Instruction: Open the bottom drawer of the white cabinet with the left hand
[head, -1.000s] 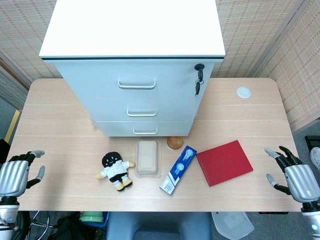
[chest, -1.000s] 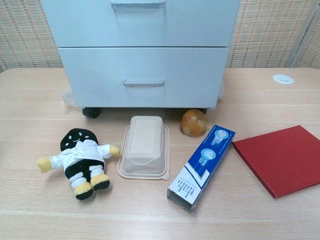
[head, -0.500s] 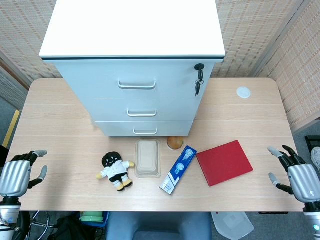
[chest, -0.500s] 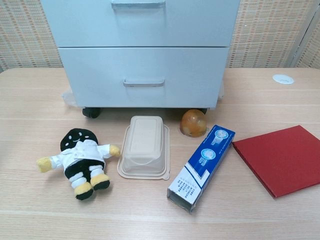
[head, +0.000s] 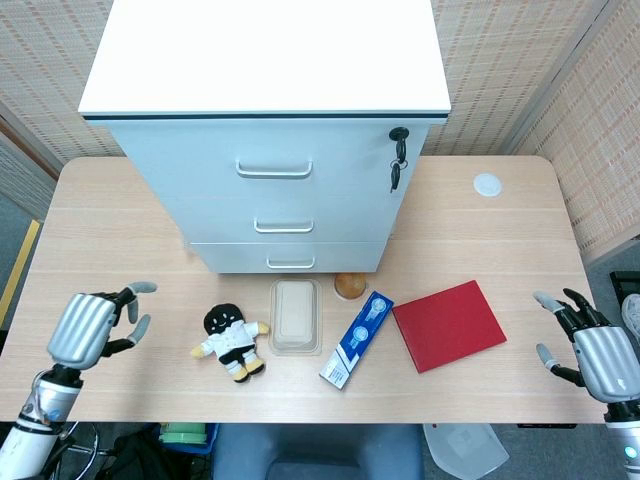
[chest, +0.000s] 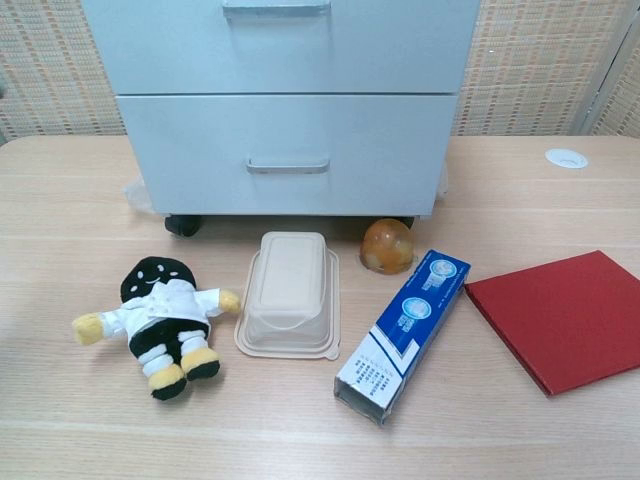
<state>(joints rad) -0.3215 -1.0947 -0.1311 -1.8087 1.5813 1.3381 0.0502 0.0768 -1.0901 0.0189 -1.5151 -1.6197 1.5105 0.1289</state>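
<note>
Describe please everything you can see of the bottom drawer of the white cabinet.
The bottom drawer is the lowest of three in the white cabinet. Its front is a flat, smooth, pale grey-white panel with one slim horizontal bar handle at its middle, metallic in look. It is fully closed, flush with the drawer above. Nothing touches it: the left hand hovers open near the table's left edge, far from the handle. A beige lidded container and an amber dome lie on the table in front.
</note>
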